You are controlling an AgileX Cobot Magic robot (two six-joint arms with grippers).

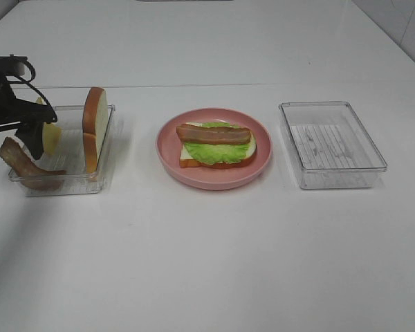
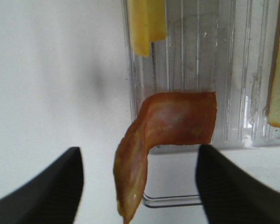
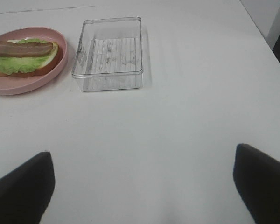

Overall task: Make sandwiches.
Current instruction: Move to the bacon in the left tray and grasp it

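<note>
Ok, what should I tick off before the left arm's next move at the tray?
1. Brown bacon strip lies between the fingers of the left gripper: ok.
2. Jaws apart, clear of the strip: ok.
3. Strip flat inside the clear plastic tray: not ok, it drapes over the rim.
4. Gripper height above the strip: cannot tell.
5. Pink round plate holds the white bread, green lettuce and bacon stack: ok.
6. Right gripper open, away from the plate: ok.

The high camera overlooks the whole table [image 1: 207, 277]; the left wrist looks closely down on the left tray [image 2: 196, 56]; the right wrist shares the plate [image 3: 18, 88].
</note>
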